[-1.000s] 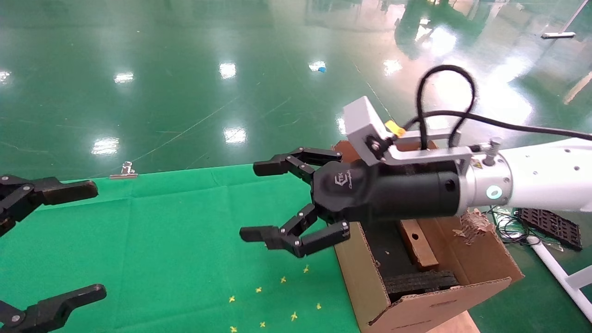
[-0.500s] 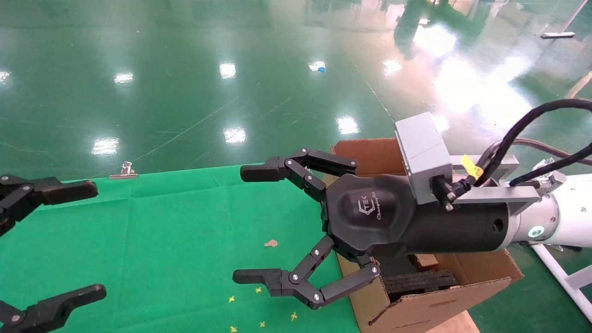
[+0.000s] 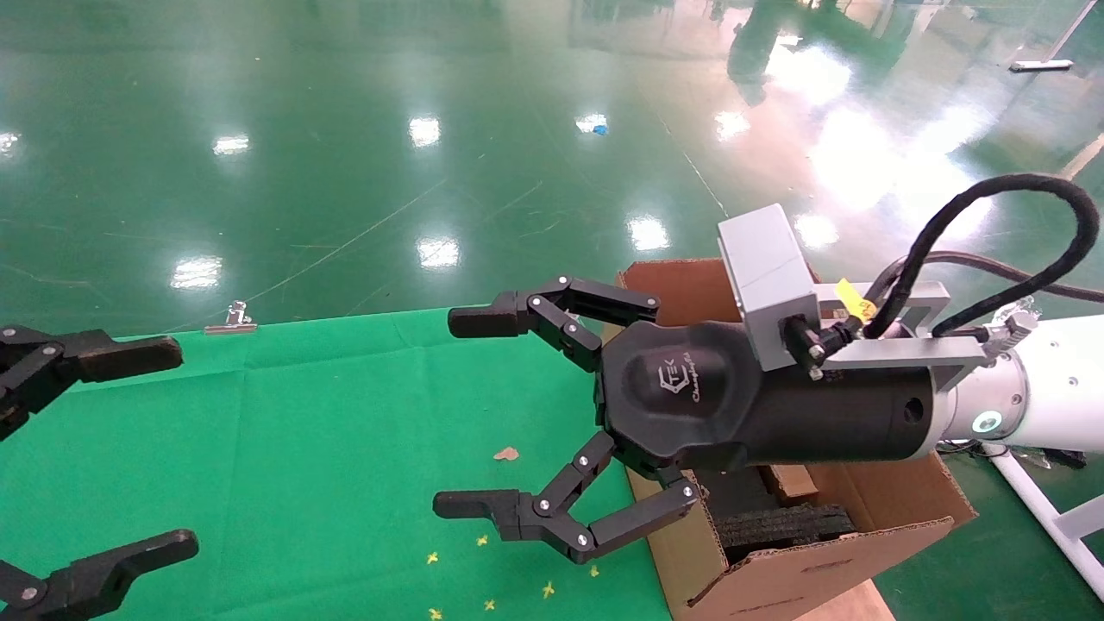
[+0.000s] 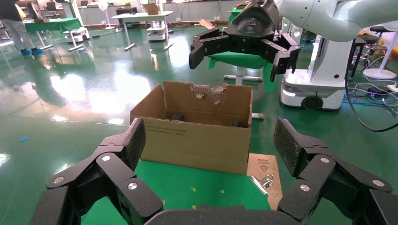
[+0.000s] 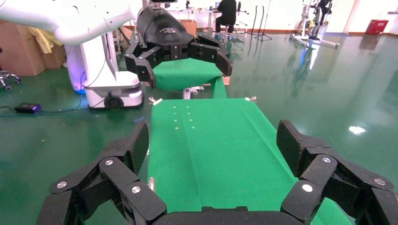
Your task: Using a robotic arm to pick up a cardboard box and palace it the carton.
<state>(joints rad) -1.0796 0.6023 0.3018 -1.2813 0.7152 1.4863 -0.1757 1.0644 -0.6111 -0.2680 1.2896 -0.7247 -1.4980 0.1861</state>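
Both grippers are empty, jaws wide: the right gripper [image 3: 483,414] hangs beside the carton [image 3: 819,569], where the cardboard box [image 3: 789,483] apparently lies. Likely step: placing done, so retreat; the left gripper [image 3: 129,448] idles over the green surface [image 3: 302,448].

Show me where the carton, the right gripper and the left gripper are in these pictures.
carton [image 4: 197,140]: left wrist view, on its printed outer side wall.
right gripper [image 3: 461,414]: head view, midway between its open fingertips, over the green cloth.
left gripper [image 3: 164,444]: head view, midway between its open fingertips, at the left edge.
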